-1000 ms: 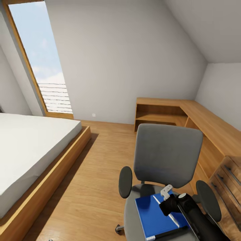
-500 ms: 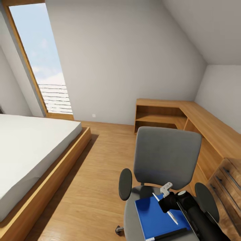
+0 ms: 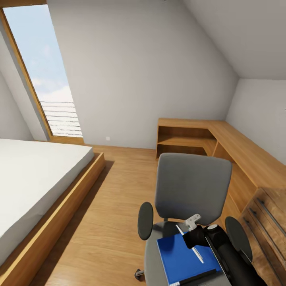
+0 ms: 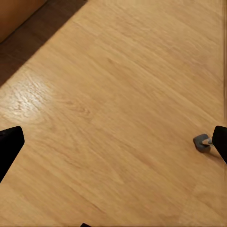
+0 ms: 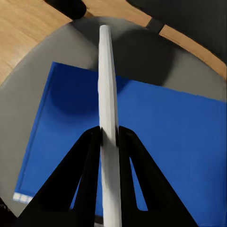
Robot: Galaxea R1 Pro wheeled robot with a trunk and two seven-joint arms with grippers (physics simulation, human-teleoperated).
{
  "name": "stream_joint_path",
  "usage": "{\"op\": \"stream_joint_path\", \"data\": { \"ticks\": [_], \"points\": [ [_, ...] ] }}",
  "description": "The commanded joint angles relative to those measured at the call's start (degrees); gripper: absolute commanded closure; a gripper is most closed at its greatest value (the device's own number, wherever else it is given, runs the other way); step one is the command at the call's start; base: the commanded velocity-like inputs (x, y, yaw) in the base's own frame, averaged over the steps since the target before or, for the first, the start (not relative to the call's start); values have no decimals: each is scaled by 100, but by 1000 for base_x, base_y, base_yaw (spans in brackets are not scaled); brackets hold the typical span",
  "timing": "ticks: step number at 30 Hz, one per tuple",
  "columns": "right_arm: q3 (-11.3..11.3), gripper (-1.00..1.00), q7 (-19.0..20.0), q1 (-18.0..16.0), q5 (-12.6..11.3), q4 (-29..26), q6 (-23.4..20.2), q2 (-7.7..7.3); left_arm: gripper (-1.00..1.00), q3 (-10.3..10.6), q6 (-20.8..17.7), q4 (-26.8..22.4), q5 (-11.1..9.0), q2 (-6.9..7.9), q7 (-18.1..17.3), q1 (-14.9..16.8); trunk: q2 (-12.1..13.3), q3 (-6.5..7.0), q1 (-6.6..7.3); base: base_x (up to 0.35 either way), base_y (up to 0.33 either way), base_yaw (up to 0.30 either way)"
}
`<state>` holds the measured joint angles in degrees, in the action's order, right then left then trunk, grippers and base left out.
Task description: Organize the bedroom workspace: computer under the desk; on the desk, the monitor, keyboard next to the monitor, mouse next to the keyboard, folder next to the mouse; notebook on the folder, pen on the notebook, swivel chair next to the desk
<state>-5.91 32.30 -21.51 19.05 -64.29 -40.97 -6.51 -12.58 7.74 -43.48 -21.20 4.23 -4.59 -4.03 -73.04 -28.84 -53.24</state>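
Right hand lifts the pen off the blue folder on the swivel chair.

At the far left a bed (image 3: 35, 186) lies under a tall window (image 3: 43, 79), with bare wooden floor (image 4: 118, 109) beside it. The left hand's (image 4: 113, 142) dark fingertips sit wide apart over that floor, holding nothing, a chair caster (image 4: 202, 142) near one tip. Further right stands the swivel chair (image 3: 192, 190), and flat on its seat lies the folder (image 3: 180, 258). The right hand (image 5: 109, 137) is closed on the pen (image 5: 108, 118), pinched about mid-length and raised above the folder. I judge the pen light, stiff and smooth, apt to swivel, so that near-centre hold suits it. The folder looks thin and somewhat flexible, best taken at an overhanging edge. At the far right run a wooden corner shelf (image 3: 222, 135) and drawer chest (image 3: 266, 222).
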Motion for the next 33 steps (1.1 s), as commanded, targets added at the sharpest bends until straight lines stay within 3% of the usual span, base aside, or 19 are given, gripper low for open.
{"op": "stream_joint_path", "data": {
  "ticks": [1,6,19,22,33],
  "points": [
    [39,100,39,-4,52,-17,-15,7,-100,-8,10,1,-60,-1,-42,-2,39,15,22,0,0,-218],
    [199,100,39,-3,49,-47,-16,35,-100,-9,38,12,-55,5,-38,-2,239,115,132,0,0,-234],
    [257,100,52,-3,47,-49,-1,53,-100,-16,97,133,-59,7,-68,-2,239,120,132,0,1,-168],
    [251,100,56,-2,40,-49,8,54,-100,-15,326,204,-58,4,-74,-2,239,125,132,-83,196,-235],
    [249,100,57,-2,32,-40,19,54,-100,-8,418,224,-52,-1,-77,-2,239,130,132,-173,242,-250]
  ]
}}
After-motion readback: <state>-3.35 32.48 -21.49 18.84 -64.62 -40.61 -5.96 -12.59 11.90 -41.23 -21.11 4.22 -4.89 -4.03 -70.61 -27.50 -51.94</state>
